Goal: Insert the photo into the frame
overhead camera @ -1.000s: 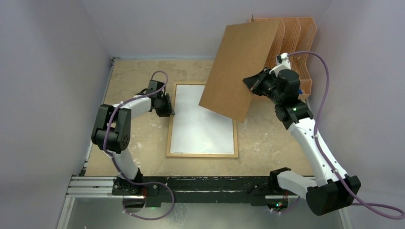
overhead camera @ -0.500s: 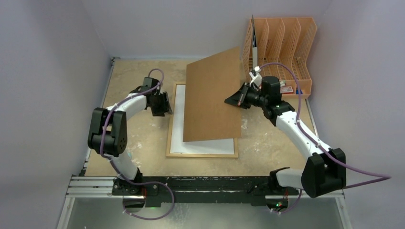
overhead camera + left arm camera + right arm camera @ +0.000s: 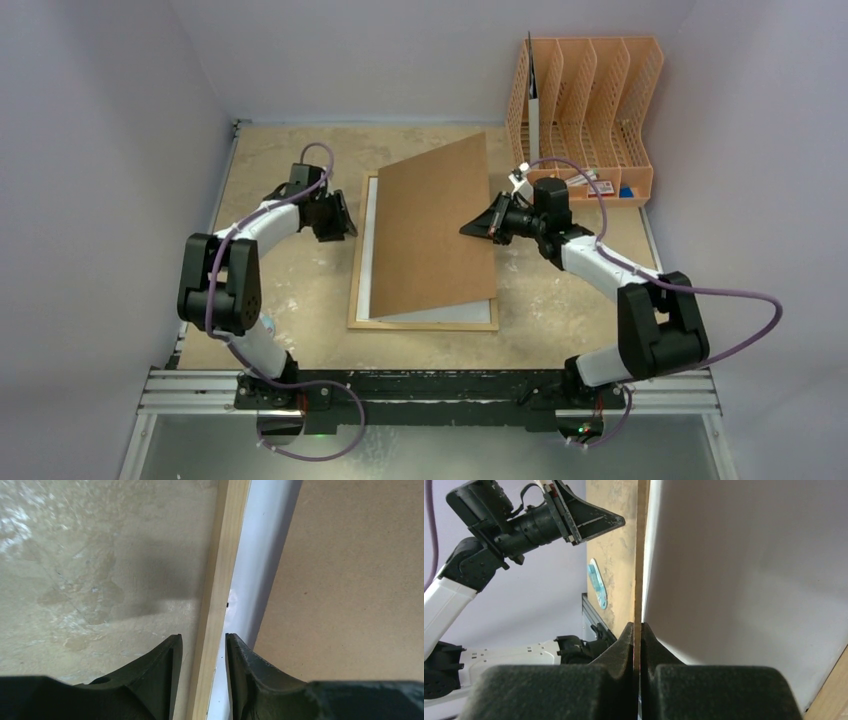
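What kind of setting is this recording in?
Probably a lab robot cell: plain walls box in a worn tabletop, with an aluminium mounting rail at its near edge.

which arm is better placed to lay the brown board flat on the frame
Right: the right gripper is shut on the backing board, which tilts over the frame. The left gripper, open, only straddles the frame's left rail.
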`<state>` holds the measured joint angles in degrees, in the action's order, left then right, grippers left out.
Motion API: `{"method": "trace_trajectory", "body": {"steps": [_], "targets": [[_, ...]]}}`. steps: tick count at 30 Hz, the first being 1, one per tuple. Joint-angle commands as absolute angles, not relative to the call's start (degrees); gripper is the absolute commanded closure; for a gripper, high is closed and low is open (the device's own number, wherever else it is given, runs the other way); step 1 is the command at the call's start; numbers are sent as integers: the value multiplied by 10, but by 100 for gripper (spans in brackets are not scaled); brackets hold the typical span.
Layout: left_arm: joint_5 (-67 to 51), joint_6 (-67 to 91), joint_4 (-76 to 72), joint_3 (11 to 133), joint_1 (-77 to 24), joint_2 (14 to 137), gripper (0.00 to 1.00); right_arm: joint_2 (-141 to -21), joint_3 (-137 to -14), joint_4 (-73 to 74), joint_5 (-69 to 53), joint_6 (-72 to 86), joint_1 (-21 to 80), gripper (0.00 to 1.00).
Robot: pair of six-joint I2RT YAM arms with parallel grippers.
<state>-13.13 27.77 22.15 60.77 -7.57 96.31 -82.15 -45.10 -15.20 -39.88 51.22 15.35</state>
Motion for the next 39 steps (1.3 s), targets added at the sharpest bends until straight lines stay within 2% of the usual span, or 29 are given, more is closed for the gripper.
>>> {"method": "trace_trajectory", "body": {"steps": [1, 19, 30, 39], "targets": [[-170, 301, 177, 580, -75, 982, 61, -827, -445, -244, -431, 542, 156, 100], [-159, 304, 181, 561, -75, 1001, 65, -925, -423, -295, -435, 563, 169, 100], [-170, 306, 170, 553, -75, 1004, 67, -887, -403, -216, -423, 566, 173, 100], [-169, 301, 172, 556, -75, 1006, 67, -908, -421, -211, -432, 551, 174, 100]]}}
